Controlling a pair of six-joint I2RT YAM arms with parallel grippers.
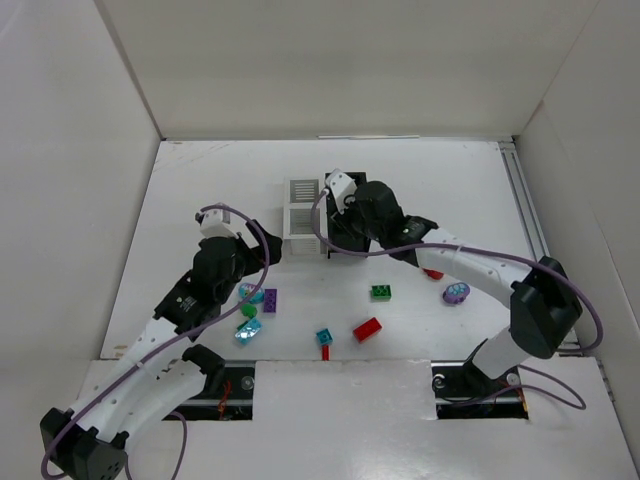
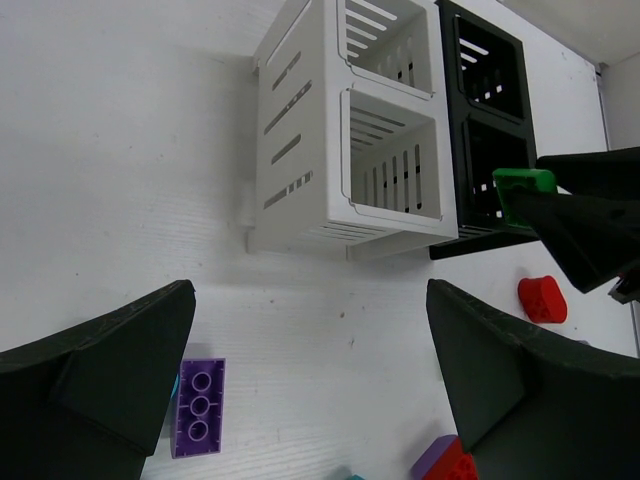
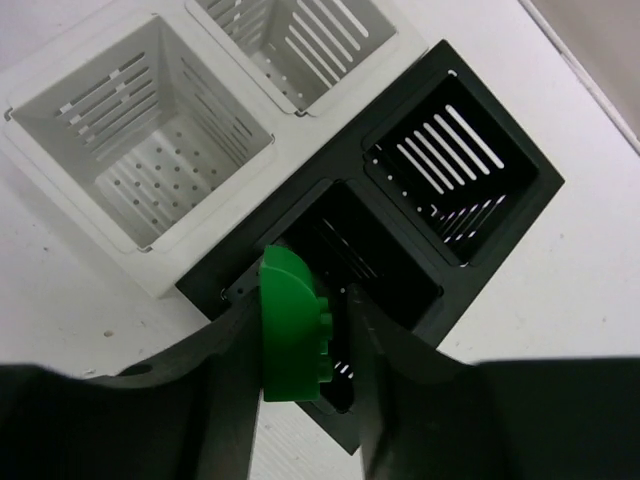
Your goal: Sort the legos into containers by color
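My right gripper [image 3: 312,350] is opening to let go of a green brick [image 3: 290,330] over the near compartment of the black bin [image 3: 345,170]. The white bin [image 3: 60,160] stands right beside the black one, and both its compartments look empty. From the left wrist, the green brick [image 2: 523,185] hangs at the black bin's [image 2: 452,120] near end. My left gripper [image 2: 310,390] is open and empty above the table, with a purple brick [image 2: 198,406] by its left finger. In the top view my right gripper [image 1: 345,215] covers the black bin, and my left gripper [image 1: 262,250] is left of the white bin [image 1: 300,205].
Loose bricks lie on the near table: purple [image 1: 270,300], green [image 1: 381,292], red [image 1: 367,329], cyan [image 1: 324,337], cyan [image 1: 247,332], a red one [image 1: 432,273] and a purple round piece [image 1: 456,293]. White walls enclose the table on three sides.
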